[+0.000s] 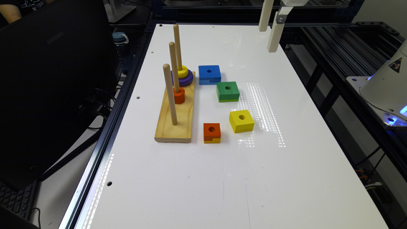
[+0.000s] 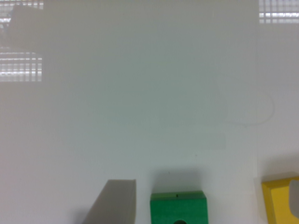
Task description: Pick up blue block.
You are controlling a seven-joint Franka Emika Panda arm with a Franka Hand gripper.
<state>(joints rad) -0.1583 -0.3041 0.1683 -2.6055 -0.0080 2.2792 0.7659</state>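
The blue block point(image 1: 209, 73) lies flat on the white table point(image 1: 222, 178), beside the wooden peg board point(image 1: 176, 108) and just behind the green block point(image 1: 227, 91). It is square with a round centre hole and a notch in its near side. My gripper point(image 1: 267, 40) hangs high above the table's far part, to the exterior view's right of the blue block and well clear of it. In the wrist view the gripper point(image 2: 205, 182) is open, with nothing between its two pale fingers point(image 2: 114, 203); the green block point(image 2: 178, 207) shows between them.
A yellow block point(image 1: 241, 121) point(image 2: 278, 200) and an orange block point(image 1: 211, 132) lie nearer the front. The peg board holds a purple ring point(image 1: 182, 79) under a yellow ring, and an orange piece point(image 1: 179, 95). A black monitor point(image 1: 54, 79) stands off the table's left edge.
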